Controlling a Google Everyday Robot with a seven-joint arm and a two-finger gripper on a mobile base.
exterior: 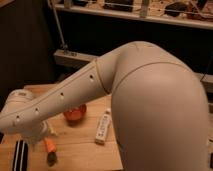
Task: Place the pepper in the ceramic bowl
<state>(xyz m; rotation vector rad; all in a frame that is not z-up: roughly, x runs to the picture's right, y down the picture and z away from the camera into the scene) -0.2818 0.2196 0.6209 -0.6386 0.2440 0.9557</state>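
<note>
The pepper (49,149) is slim and orange with a dark stem end. It lies on the wooden table (80,150) near the front left, stem end toward me. The ceramic bowl (75,114) is small, round and red-orange. It stands behind and to the right of the pepper, partly hidden by my arm. My gripper (42,135) hangs at the end of the pale arm, well above and behind the pepper's upper end, left of the bowl. The arm hides most of it.
A white tube with dark markings (103,127) lies right of the bowl. A black-and-white striped object (20,155) lies at the front left edge. My bulky arm (150,110) covers the table's right side. A dark shelf unit stands behind.
</note>
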